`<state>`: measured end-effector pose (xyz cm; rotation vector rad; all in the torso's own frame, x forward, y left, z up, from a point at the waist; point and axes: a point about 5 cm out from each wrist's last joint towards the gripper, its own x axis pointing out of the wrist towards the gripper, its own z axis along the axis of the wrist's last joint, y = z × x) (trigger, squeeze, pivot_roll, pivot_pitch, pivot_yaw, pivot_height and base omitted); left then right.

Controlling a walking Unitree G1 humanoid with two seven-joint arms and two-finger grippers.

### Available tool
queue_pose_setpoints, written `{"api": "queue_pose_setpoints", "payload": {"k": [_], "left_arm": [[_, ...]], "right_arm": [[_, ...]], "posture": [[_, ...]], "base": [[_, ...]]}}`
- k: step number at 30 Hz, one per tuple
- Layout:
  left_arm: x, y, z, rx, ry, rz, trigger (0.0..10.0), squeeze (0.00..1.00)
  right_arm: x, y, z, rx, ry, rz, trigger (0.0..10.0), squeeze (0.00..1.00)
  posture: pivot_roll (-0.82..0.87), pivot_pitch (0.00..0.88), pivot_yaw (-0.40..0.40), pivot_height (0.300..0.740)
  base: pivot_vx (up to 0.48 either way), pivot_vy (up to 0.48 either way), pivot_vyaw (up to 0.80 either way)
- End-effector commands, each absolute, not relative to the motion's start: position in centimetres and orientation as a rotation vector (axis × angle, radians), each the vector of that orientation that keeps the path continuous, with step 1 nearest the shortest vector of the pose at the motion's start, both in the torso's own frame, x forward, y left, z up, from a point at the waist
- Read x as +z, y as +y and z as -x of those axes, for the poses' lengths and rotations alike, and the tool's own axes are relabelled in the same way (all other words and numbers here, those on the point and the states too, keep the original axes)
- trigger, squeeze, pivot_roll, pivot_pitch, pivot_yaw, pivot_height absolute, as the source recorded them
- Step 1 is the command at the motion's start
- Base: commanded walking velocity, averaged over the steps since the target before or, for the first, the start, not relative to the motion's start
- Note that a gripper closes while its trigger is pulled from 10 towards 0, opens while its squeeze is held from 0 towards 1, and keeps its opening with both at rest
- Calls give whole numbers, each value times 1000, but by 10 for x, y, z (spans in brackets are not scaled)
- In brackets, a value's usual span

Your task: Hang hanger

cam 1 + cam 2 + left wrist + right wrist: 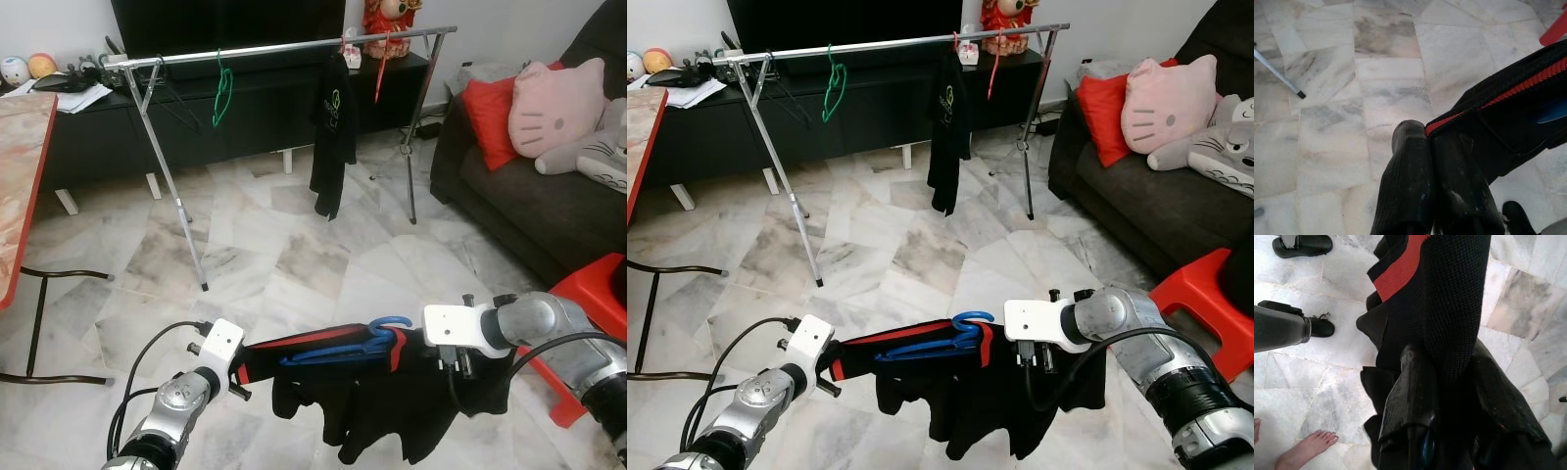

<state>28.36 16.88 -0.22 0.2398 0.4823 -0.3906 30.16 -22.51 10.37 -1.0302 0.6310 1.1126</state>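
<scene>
Both the left gripper (pixel 1432 147) and right gripper (pixel 1442 382) are pinching tight the black shirt with red trim (pixel 392 392) on its blue plastic hanger (pixel 343 348), far from the silver metal clothes rail (pixel 294 46), so walking closer while keeping it level seems best.

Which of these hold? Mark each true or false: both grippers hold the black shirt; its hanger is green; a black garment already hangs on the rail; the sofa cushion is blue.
1. Both the left gripper and the right gripper hold the black shirt. True.
2. Its hanger is green. False: it is blue.
3. A black garment already hangs on the rail. True.
4. The sofa cushion is blue. False: it is red.
</scene>
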Motion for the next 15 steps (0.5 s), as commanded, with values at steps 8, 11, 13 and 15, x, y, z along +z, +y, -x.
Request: {"api": "queue_pose_setpoints", "payload": {"k": [8, 11, 13, 15], "left_arm": [[-12, 206, -273, -239, 581, -278, 10000, 0], [-12, 206, -273, -239, 581, -278, 10000, 0], [-12, 206, -273, -239, 581, -278, 10000, 0], [-12, 206, -273, -239, 581, -278, 10000, 0]], "right_arm": [[114, -262, -302, 979, 745, 1076, 0, 0], [114, -262, -302, 979, 745, 1076, 0, 0], [114, -262, -302, 979, 745, 1076, 0, 0], [114, -262, -302, 979, 745, 1076, 0, 0]], "posture": [[-126, 0, -66, 740], [-126, 0, -66, 740], [-126, 0, -66, 740], [-126, 0, -66, 740]], "base": [[0, 0, 0], [0, 0, 0], [0, 0, 0], [0, 0, 0]]}}
